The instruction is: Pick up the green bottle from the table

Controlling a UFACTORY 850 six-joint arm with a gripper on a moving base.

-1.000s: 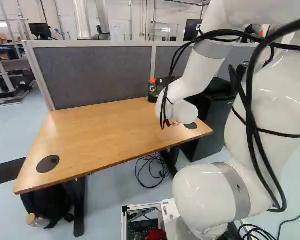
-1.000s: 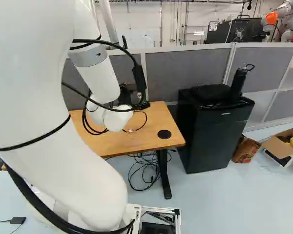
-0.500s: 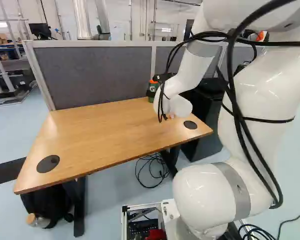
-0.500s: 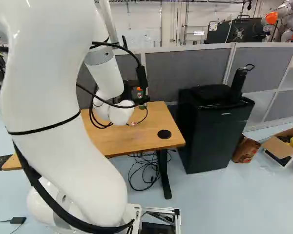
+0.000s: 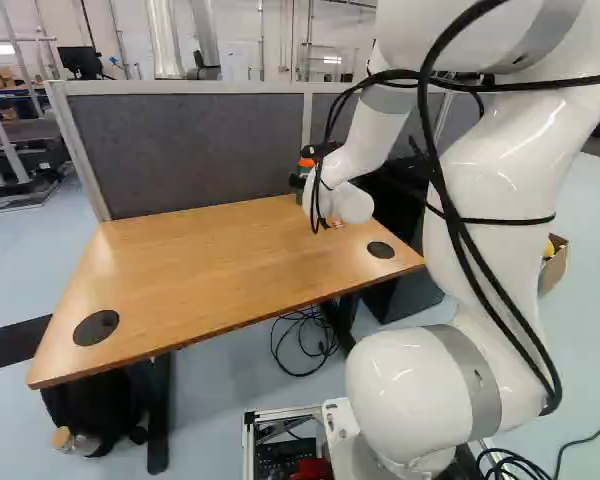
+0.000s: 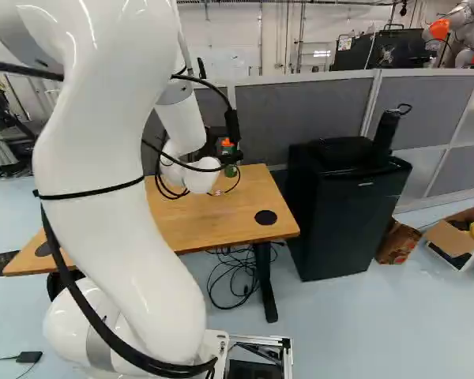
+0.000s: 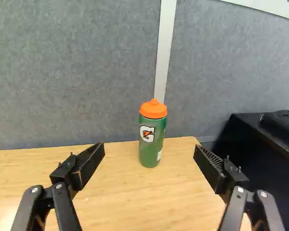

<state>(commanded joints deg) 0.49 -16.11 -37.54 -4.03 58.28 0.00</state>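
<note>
The fingers (image 7: 89,163) stand wide apart; ahead and between, with a gap toward each, the green squeeze bottle (image 7: 151,144) stands near the tabletop's (image 7: 135,192) far edge, whole here, partly hidden behind the arm (image 5: 355,160) in the left base view.

So the bottle (image 7: 153,137) is a green one, kinda tall and roughly cylindrical, with a bright orange lid (image 7: 153,110) that's on and has a little rounded nub up top. There's a white and orange logo (image 7: 147,134) on its side, plus a small white patch (image 7: 159,155) lower down. It's standing upright on the table (image 7: 120,197), pretty near the table's far edge and not far from one of the table's corners.
</note>
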